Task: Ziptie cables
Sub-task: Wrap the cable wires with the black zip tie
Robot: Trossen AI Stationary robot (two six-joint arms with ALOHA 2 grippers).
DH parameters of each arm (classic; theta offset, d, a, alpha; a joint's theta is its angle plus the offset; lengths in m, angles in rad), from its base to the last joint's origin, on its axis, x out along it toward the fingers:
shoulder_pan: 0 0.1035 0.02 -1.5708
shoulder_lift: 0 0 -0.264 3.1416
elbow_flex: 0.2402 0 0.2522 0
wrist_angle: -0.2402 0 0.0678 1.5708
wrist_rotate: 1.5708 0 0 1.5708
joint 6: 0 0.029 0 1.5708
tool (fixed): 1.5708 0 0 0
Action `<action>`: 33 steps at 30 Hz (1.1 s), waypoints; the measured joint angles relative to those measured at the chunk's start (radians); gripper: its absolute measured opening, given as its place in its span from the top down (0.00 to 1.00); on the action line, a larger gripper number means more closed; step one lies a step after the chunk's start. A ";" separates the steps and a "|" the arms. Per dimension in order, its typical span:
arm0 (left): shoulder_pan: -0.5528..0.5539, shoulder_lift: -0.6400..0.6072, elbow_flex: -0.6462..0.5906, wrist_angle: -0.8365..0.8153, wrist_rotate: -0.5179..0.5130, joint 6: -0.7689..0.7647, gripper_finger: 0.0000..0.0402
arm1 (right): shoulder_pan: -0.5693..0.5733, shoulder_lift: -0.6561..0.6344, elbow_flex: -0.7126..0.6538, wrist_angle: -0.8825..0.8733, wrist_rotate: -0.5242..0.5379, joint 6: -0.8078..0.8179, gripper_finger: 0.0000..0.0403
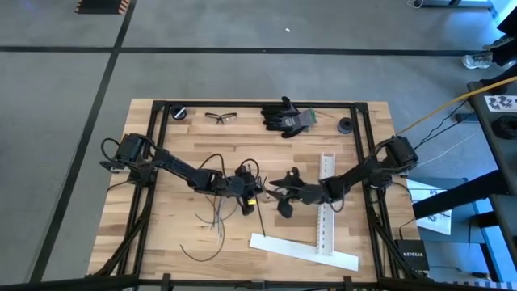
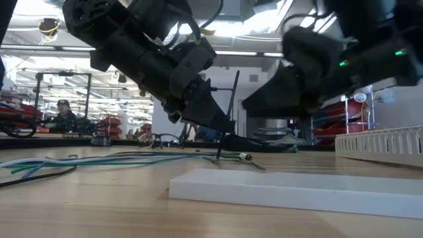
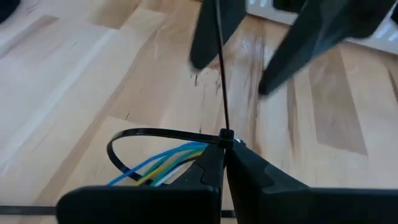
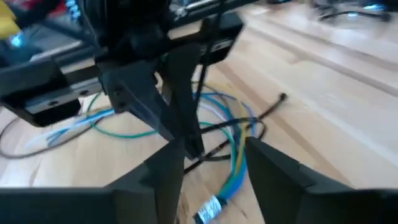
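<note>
Ziptie (image 3: pixel 163 134): thin, stiff, light, slick; looped w/ cables (image 3: pixel 163 163) inside, head pinched in closed left gripper (image 3: pixel 224 151); tail upright between parted, empty right gripper (image 4: pixel 214 155) fingers — grip tail near head.

Thin limp cables (image 3: pixel 168 163) in pale blue, yellow-green and white are showing just beside the black left gripper (image 3: pixel 222 163). A thin black plastic ziptie (image 3: pixel 155 134) is looping around them. The pale striped wooden table (image 1: pixel 161 242) is showing under the black right gripper (image 4: pixel 214 155), near a flat white strip (image 1: pixel 303 251).
</note>
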 joint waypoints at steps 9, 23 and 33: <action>-0.005 0.000 0.000 -0.008 0.001 0.000 1.00 | -0.081 0.056 0.101 -0.013 -0.206 -0.201 0.68; -0.012 0.000 0.000 0.018 0.036 -0.028 1.00 | -0.021 0.001 0.151 -0.104 0.206 -0.669 1.00; -0.040 0.001 -0.006 -0.045 0.047 -0.036 1.00 | -0.038 -0.121 0.180 -0.286 0.225 -0.688 1.00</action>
